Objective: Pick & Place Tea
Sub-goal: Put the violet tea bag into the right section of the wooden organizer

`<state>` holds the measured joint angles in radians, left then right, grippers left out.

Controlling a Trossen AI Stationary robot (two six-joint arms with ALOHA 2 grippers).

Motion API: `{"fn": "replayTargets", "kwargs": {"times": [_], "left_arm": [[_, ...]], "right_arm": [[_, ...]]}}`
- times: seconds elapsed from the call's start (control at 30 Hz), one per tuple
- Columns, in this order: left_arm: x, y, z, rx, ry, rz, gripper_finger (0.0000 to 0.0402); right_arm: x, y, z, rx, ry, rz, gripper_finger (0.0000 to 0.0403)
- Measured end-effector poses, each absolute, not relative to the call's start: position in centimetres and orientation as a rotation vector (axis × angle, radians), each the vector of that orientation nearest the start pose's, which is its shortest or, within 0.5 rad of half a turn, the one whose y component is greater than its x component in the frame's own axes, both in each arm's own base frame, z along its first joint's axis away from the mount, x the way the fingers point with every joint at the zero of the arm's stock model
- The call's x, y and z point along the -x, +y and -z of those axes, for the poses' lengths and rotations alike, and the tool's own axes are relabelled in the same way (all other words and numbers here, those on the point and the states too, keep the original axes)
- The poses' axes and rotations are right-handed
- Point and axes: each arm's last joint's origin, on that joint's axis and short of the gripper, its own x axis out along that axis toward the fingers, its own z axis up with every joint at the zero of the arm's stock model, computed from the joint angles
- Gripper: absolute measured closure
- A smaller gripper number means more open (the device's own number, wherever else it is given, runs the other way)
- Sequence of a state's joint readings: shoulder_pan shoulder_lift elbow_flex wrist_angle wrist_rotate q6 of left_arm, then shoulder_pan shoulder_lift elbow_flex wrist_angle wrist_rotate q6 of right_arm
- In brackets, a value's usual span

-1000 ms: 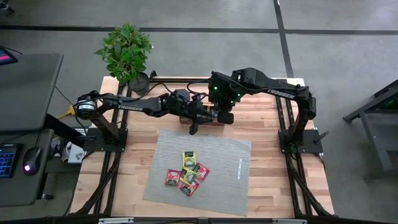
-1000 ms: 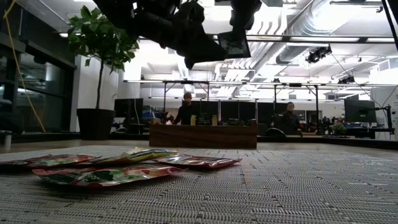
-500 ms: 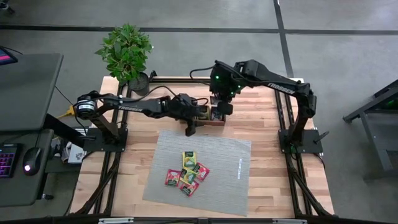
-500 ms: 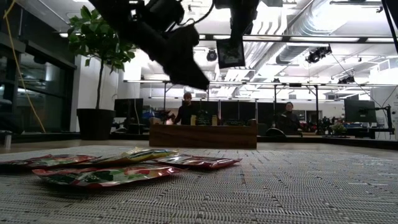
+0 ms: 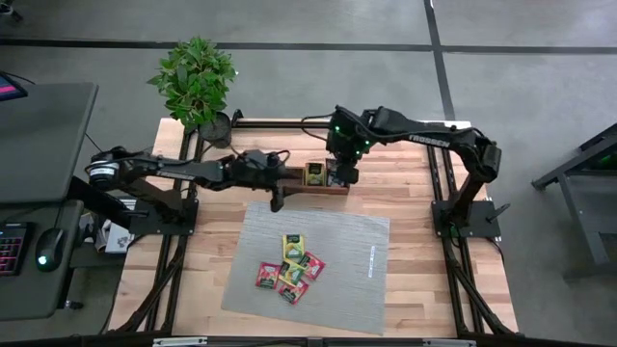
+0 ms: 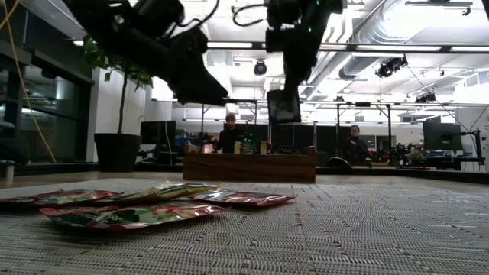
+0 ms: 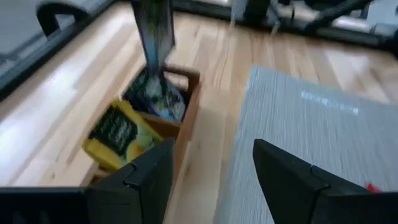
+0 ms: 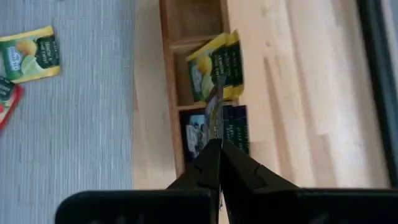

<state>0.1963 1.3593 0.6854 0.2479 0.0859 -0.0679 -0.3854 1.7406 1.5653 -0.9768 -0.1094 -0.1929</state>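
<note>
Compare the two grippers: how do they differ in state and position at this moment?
The right gripper is shut on a dark sachet, while the left gripper is open and empty. The right gripper hangs over the wooden tray; the left gripper is at the grey mat's edge beside the tray. Both are above the table.

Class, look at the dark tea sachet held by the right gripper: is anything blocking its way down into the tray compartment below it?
Nothing visible blocks it. The right gripper holds the dark sachet edge-on above the wooden tray, over the compartment that already holds dark sachets. The left gripper is off to the tray's side, open.
</note>
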Motion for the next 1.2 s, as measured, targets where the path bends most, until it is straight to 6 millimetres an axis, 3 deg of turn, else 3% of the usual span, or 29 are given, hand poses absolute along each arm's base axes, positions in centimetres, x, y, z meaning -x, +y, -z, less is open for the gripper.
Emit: {"fn": "replayTargets", "kwargs": {"times": [0.17, 0.37, 0.63, 1.2], "left_arm": [[-25.8, 4.9, -21.3, 0.15, 0.242, -0.13, 0.0186], [-23.4, 4.5, -19.7, 0.234, 0.135, -0.15, 0.0186], [-22.8, 4.2, -19.1, 0.3, 0.083, -0.107, 0.0186], [-22.8, 4.2, -19.2, 0.305, 0.066, -0.105, 0.0186]], "right_arm": [[-32.1, -13.2, -25.3, -0.113, 1.189, 0.105, 0.0403], [-31.7, -12.9, -23.2, -0.106, 1.2, 0.071, 0.0403], [-32.5, -13.4, -23.1, -0.073, 1.1, 0.106, 0.0403], [-32.2, -13.5, -22.8, -0.085, 1.109, 0.076, 0.0403]]}}
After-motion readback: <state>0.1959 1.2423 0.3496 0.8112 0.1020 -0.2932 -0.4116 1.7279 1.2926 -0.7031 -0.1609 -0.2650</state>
